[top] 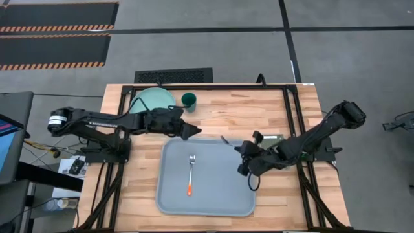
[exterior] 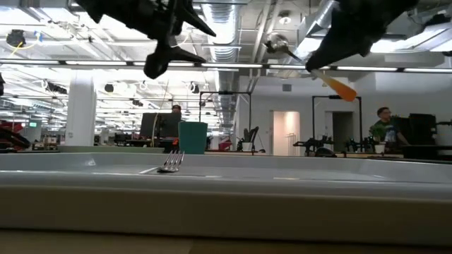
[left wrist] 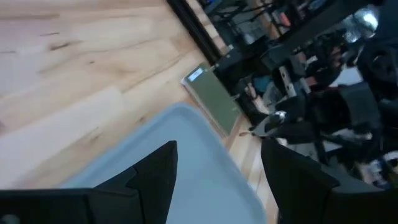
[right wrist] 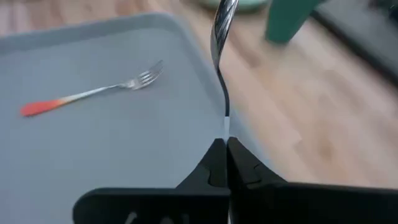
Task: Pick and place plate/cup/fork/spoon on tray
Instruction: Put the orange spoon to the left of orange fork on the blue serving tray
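Observation:
The pale blue-grey tray point(top: 226, 194) lies at the table's middle front. The orange-handled fork point(top: 191, 173) lies flat on it and also shows in the right wrist view point(right wrist: 93, 92). My right gripper point(top: 241, 151) hovers over the tray's far right corner, shut on the spoon point(top: 228, 141). My left gripper point(top: 193, 132) is open and empty, just beyond the tray's far edge. The mint-green plate point(top: 154, 100) and the teal cup point(top: 188, 99) stand on the table at the far left. My right gripper pinches the spoon's thin silver stem point(right wrist: 225, 127) between its two fingertips. The orange handle point(exterior: 342, 88) sticks out behind the fingers. The spoon is lifted clear above the tray and tilted, its bowl point(exterior: 277, 44) higher than the handle and pointing toward the cup.
A small grey-green pad point(top: 272, 138) lies on the table by the tray's far right corner, under my right arm. The black frame rails point(top: 288, 110) run along the table's sides. Bare wood lies between the cup and the right rail.

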`<state>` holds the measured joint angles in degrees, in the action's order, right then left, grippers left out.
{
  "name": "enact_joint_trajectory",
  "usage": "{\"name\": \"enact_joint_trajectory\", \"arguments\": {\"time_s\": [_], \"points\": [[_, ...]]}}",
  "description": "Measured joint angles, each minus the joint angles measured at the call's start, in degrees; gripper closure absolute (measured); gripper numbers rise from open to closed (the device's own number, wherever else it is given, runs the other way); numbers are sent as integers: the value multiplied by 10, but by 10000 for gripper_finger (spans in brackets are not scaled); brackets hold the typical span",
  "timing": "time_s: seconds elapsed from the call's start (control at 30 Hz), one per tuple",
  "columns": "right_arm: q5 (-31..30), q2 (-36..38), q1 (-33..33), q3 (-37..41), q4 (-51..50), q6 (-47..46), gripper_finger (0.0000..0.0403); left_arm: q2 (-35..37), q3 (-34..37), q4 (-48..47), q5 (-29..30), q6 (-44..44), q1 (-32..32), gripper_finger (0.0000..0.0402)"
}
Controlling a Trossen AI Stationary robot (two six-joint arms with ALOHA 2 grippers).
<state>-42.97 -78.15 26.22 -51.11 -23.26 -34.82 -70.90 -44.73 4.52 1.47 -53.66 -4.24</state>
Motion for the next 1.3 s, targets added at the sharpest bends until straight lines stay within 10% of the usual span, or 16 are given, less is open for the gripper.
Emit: {"name": "enact_joint_trajectory", "arguments": {"time_s": [1.3], "points": [[-131,-20,-151,-2,199,726,402,-14,0,69,71,-301,-59,182]]}}
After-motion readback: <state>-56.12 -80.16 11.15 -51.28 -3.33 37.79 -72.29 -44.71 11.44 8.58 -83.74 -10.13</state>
